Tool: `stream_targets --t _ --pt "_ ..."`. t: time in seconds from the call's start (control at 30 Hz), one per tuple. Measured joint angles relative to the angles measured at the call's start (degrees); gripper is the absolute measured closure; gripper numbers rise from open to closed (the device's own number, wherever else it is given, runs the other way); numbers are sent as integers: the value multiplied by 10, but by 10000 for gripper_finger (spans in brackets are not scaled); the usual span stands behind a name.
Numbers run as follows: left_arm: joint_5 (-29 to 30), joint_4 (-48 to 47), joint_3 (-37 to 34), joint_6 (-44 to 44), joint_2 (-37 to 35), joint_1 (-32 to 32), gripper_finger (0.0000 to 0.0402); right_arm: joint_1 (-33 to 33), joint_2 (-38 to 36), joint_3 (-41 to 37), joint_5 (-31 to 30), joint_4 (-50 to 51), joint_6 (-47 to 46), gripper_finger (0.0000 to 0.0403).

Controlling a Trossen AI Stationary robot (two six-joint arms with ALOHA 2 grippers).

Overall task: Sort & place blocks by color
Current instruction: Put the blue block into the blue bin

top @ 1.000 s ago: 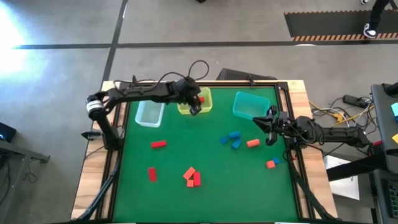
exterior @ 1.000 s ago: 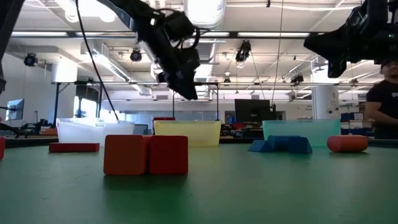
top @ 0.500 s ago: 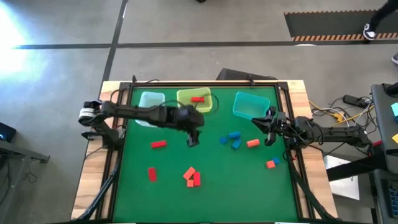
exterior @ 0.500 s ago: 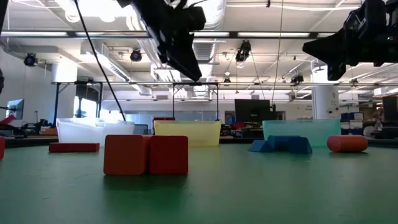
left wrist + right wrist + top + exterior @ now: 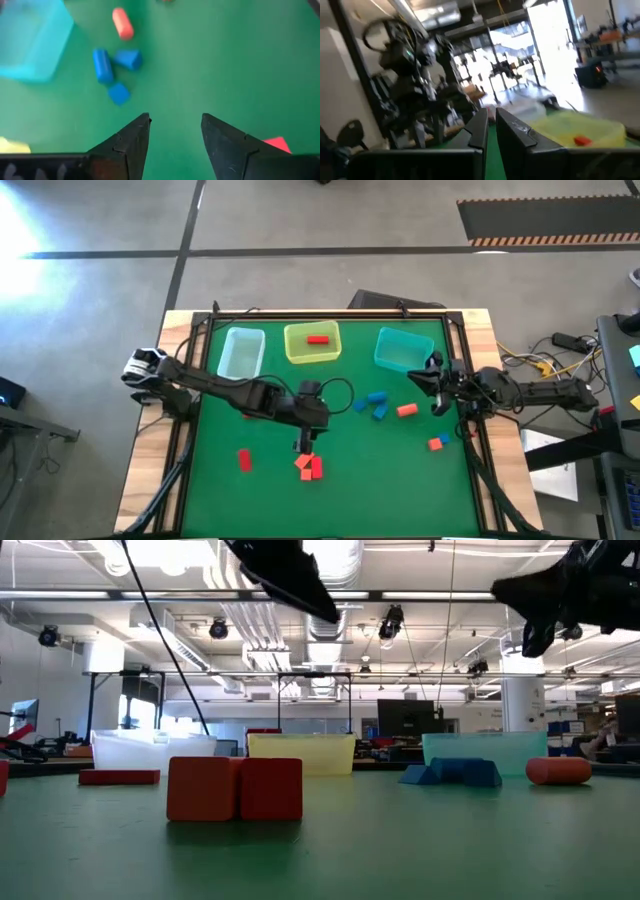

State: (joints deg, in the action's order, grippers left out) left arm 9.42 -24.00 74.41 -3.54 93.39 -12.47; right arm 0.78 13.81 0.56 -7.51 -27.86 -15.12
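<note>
One block (image 5: 318, 338) so far sits in a bin — a red bar in the yellow bin (image 5: 296, 352) at twelve o'clock on the table; the clear bin (image 5: 226, 366) at eleven and the teal bin (image 5: 383, 356) at one look empty from above. Everything else is left on the mat: a red cluster (image 5: 309, 467) at six, a lone red block (image 5: 244, 460) at seven, three blue pieces (image 5: 372, 404) and an orange-red one (image 5: 406, 410) at about three, and a red-and-blue pair (image 5: 437, 443) at four near the edge. By my reckoning the sort has barely begun. The left gripper (image 5: 303, 442) hangs high above the red cluster, fingers apart and holding nothing — its wrist view shows bare mat between them. The right gripper (image 5: 431, 376) waits at two o'clock beside the teal bin, fingers closed on nothing. A red pick looks the likely next step.
</note>
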Motion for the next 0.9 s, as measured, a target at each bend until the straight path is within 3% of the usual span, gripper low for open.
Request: stream_targets --t 0.13,0.43,0.77,0.9 --pt "0 48 -15 -45 -13 0 237 -4 40 0 0 -104 26 374" --pt "7 177 -124 -92 -94 4 237 -4 174 3 0 -274 32 374" --pt "118 285 -234 -104 -219 12 237 -4 336 122 0 -236 32 374" --pt "129 295 -264 -94 -263 12 237 -4 390 185 0 -185 25 374"
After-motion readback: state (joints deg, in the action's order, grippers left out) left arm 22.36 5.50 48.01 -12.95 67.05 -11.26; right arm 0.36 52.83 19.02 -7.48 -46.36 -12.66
